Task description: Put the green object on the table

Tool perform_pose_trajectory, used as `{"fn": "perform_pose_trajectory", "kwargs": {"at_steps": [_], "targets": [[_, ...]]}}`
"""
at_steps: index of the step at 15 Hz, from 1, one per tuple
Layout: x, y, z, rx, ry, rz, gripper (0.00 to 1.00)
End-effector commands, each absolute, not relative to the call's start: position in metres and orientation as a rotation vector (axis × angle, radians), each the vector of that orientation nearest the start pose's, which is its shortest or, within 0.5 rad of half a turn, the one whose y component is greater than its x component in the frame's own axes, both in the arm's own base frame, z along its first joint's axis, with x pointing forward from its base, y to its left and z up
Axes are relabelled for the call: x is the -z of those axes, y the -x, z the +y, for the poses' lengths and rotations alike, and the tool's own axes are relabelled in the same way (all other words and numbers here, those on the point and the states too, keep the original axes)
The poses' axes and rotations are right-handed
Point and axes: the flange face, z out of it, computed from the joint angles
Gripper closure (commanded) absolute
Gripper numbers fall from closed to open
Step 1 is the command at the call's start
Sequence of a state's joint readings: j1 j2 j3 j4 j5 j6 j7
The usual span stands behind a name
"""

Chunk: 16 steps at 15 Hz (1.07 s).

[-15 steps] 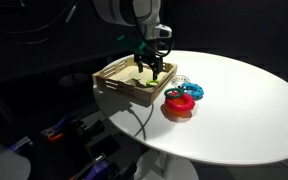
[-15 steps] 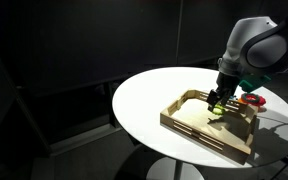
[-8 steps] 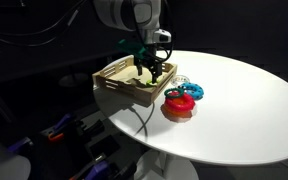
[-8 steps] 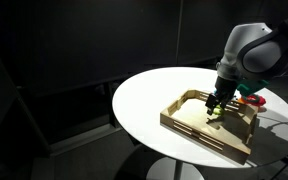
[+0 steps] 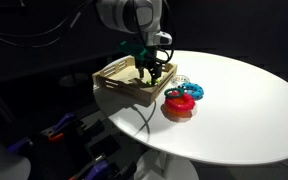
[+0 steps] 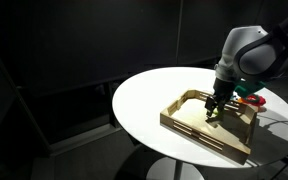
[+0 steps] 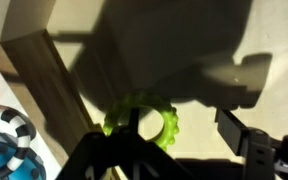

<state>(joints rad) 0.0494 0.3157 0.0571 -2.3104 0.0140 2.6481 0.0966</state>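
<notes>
The green object (image 7: 165,121) is a small yellow-green bumpy ring lying flat on the floor of the tan tray (image 5: 112,80), close to a tray wall. In the wrist view my gripper (image 7: 179,128) is open right over it: one dark finger stands over the ring's hole and the other is to its right. In both exterior views the gripper (image 5: 150,72) (image 6: 216,106) reaches down inside the tray (image 6: 196,137) and hides most of the ring. The tray stands on the round white table (image 5: 239,100) (image 6: 144,100).
A red round object (image 5: 178,108) with a dark green ring (image 5: 185,94) on it sits on the table just beside the tray, also visible in an exterior view (image 6: 252,101). The tray's slatted walls surround the gripper. The table edge is near the tray.
The gripper has sunk slightly lower into the tray toward the green ring. The ring and tray have not moved.
</notes>
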Motion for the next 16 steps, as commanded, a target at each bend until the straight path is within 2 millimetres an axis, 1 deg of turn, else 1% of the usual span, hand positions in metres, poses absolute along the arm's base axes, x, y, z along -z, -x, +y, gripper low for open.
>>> {"fn": "perform_pose_trajectory", "kwargs": {"at_steps": [1, 2, 3, 4, 6, 7, 8, 10, 11, 12, 14, 15, 16], "targets": [[-0.2098, -0.5328, 0.0563, 0.047, 3.099, -0.008, 0.25], [-0.2101, -0.533, 0.0565, 0.047, 3.099, -0.009, 0.32], [-0.2107, -0.5332, 0.0567, 0.049, 3.099, -0.01, 0.3], [-0.2114, -0.5333, 0.0572, 0.051, 3.1, -0.012, 0.34], [-0.2129, -0.5335, 0.0579, 0.054, 3.101, -0.014, 0.37], [-0.2136, -0.5336, 0.0581, 0.056, 3.102, -0.015, 0.44], [-0.2143, -0.5337, 0.0585, 0.059, 3.102, -0.016, 0.45], [-0.2158, -0.5342, 0.0589, 0.063, 3.103, -0.015, 0.58], [-0.216, -0.5345, 0.059, 0.063, 3.103, -0.015, 0.57], [-0.2159, -0.5344, 0.0594, 0.063, 3.102, -0.016, 0.6], [-0.2159, -0.5345, 0.06, 0.063, 3.102, -0.018, 0.69], [-0.2165, -0.5348, 0.0599, 0.065, 3.102, -0.017, 0.82], [-0.2166, -0.5351, 0.0599, 0.066, 3.102, -0.017, 0.85]]}}
